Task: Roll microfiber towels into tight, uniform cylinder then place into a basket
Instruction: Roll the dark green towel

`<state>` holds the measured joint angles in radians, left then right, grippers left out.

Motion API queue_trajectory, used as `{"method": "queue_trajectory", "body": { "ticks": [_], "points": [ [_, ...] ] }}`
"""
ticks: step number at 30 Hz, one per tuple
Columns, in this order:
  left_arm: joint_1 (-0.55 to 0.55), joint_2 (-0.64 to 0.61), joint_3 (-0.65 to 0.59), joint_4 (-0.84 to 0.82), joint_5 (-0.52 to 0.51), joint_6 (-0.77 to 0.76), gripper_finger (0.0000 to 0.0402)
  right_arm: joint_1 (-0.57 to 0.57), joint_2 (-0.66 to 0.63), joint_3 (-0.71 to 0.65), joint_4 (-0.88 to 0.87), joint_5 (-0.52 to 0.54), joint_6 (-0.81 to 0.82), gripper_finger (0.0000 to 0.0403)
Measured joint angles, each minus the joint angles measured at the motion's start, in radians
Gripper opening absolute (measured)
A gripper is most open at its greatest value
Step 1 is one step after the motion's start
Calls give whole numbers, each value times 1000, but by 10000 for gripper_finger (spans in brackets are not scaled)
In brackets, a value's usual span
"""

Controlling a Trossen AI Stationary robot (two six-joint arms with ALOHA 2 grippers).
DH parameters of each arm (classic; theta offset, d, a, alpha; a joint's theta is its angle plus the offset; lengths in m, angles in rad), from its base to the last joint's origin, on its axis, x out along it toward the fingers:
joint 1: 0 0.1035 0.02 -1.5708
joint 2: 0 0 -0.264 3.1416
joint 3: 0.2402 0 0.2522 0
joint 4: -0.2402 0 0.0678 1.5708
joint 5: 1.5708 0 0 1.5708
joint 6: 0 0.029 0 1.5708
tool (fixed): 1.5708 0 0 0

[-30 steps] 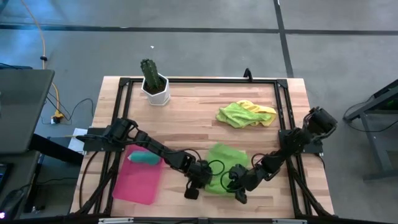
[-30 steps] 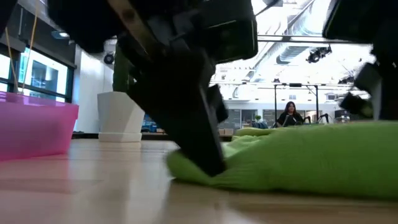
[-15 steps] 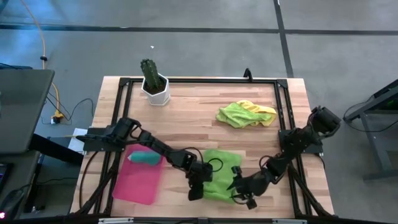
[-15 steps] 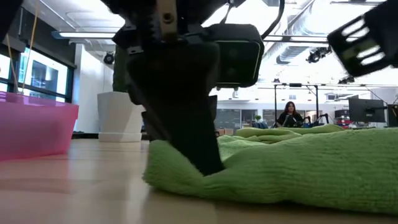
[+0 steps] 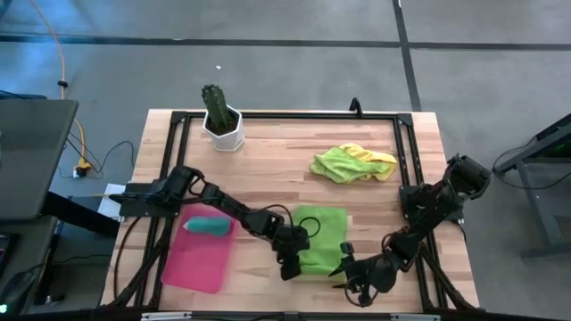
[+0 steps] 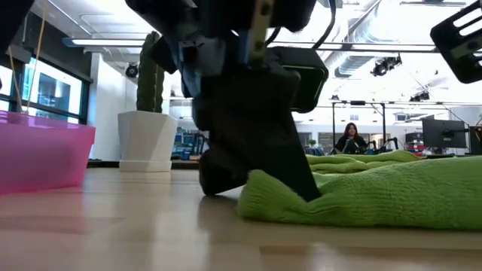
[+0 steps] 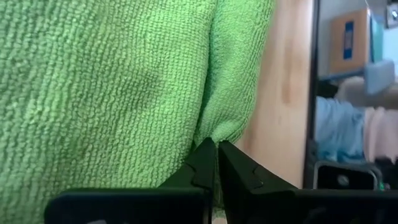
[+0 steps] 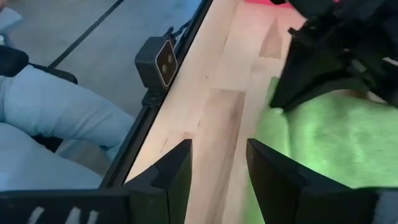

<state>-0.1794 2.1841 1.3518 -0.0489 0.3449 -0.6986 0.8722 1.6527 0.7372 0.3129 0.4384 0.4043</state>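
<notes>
No writing is readable. On the wooden table [image 5: 268, 169], the left gripper [image 5: 290, 266] pinches the green towel's [image 5: 319, 241] corner; the right gripper [image 5: 352, 283] hangs spread beside it. A teal towel [image 5: 207, 226] lies in the basket [image 5: 198, 252]. Beyond is an office.

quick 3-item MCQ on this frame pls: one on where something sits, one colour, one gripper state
1. Where is the rolled teal towel?
A. in the pink basket
B. beside the cactus pot
C. on the floor

2. What colour is the towel under the left gripper?
A. yellow
B. green
C. teal

3. How does the right gripper stand?
A. shut on the towel
B. open, holding nothing
C. shut on the basket

Answers:
1. A: the teal towel lies inside the pink basket.
2. B: the left gripper is shut on an edge of the green towel.
3. B: the right gripper shows bare table between its spread fingers.
</notes>
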Motion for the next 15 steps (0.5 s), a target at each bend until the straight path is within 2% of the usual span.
{"method": "queue_trajectory", "body": {
  "ticks": [3, 9, 15],
  "points": [
    [10, 0, 1, 8, -47, -6, 5, 8, 0, 0, -36, 2, 6, 145],
    [32, 0, 1, 23, -46, -26, 5, 8, 0, 0, -198, 32, 25, 145],
    [39, 0, 1, 24, -38, -31, 5, 0, 2, 0, -310, 126, 18, 145]
  ]
}}
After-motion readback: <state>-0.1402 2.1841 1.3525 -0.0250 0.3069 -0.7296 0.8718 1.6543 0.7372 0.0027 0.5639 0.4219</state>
